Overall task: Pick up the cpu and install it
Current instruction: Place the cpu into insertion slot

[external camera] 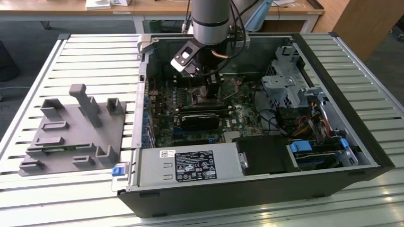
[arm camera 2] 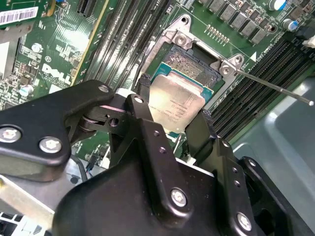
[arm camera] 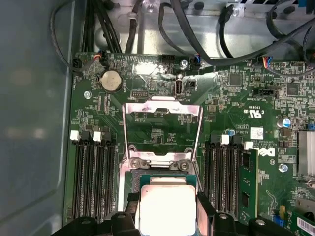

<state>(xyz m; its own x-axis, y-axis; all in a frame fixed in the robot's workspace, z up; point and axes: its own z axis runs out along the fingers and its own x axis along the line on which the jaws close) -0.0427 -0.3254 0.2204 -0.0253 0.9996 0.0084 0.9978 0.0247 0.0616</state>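
Note:
The cpu [arm camera 2: 181,101] [arm camera: 167,209] is a thin square chip with a silvery top. My gripper [arm camera 2: 173,110] [arm camera: 167,212] is shut on it, with one black finger [arm camera 2: 142,101] on each of two opposite edges. The chip hangs just over the open motherboard socket [arm camera 2: 191,64], covering part of it, and bare contact pins show beyond its far edge. The socket's metal load plate [arm camera: 162,123] stands flipped open. In the exterior view the gripper [external camera: 202,87] reaches down into the open computer case [external camera: 353,142], over the motherboard's middle.
A thin socket lever rod [arm camera 2: 275,88] sticks out beside the socket. Memory slots [arm camera: 93,172] flank the socket on both sides. Cables [arm camera: 197,29] run along the case wall. A grey fixture tray [external camera: 69,132] sits at the exterior view's left, and a power supply [external camera: 189,165] lies at the case front.

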